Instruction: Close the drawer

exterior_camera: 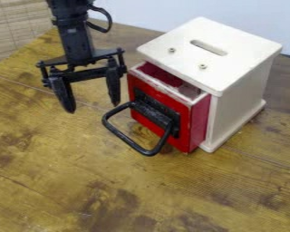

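Note:
The red drawer [184, 116] sticks a short way out of the cream-white cabinet [227, 72], so a strip of its inside shows at the top. Its black looped bar handle [135, 130] juts forward and down toward the tabletop. My black gripper [90, 94] hangs to the left of the drawer, pointing almost straight down, its fingers [65, 94] spread wide with nothing between them. The right finger stands a small gap away from the drawer's front and touches nothing.
A worn wooden table [75, 181] carries everything. The cabinet has a slot [209, 46] on top. A pale woven surface [12, 25] lies at the far left corner, and a light wall runs behind.

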`<state>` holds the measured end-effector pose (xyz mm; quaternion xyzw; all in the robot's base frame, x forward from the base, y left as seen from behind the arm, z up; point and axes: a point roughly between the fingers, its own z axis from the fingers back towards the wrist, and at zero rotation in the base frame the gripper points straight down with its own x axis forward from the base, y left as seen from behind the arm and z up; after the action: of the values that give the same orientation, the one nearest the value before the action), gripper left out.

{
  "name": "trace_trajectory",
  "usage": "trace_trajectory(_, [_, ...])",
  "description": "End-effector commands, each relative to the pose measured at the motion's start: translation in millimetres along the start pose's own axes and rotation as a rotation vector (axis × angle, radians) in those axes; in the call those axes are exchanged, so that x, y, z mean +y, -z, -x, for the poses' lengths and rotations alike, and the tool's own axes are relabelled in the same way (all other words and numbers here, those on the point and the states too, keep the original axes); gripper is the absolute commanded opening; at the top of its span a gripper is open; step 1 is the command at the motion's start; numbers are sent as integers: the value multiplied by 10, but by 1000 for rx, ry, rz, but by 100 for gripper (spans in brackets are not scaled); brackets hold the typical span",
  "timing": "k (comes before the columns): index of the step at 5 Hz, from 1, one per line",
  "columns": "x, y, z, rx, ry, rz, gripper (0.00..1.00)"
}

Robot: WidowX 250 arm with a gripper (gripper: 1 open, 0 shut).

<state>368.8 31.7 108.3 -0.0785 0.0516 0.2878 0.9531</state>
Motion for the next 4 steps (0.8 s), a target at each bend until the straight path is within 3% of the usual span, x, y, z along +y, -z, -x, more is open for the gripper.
trace_trajectory(1, [-164, -241, 48, -52, 16, 27, 100])
trace_trajectory(4, [-236, -413, 118, -46, 28, 51, 100])
